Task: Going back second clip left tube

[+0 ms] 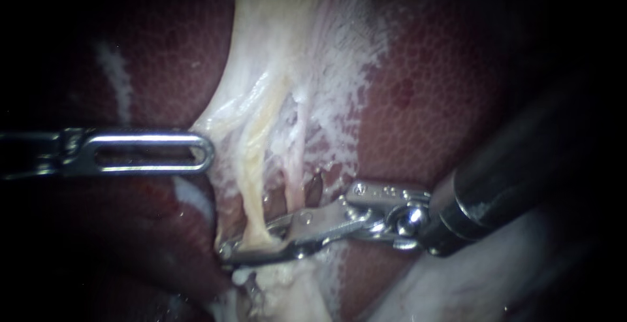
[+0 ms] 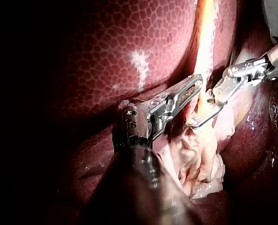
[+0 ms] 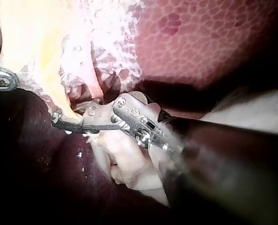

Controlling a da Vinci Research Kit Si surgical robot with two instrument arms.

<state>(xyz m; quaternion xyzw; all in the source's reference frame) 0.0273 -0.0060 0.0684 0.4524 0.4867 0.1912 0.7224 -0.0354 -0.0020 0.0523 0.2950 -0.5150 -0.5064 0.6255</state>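
Observation:
The yellowish left tube (image 1: pixel 253 185) runs down from the pale tissue (image 1: pixel 294 54) and passes between the jaws of my right instrument (image 1: pixel 251 240). Those jaws show a narrow gap and stand open around the tube, seen also in the left wrist view (image 2: pixel 198 117) and the right wrist view (image 3: pixel 64 119). A thinner reddish tube (image 1: pixel 295 178) lies just right of the left tube, above the upper jaw. I cannot make out a clip on either tube. My left instrument (image 1: pixel 208 152) lies level with its windowed jaws together on the pale tissue's edge.
Dark red liver (image 1: pixel 444 67) surrounds the site on both sides. Loose pale tissue (image 2: pixel 200 164) bunches below the right instrument's jaws. The right instrument's dark shaft (image 1: pixel 522 178) comes in from the upper right of the endoscope view.

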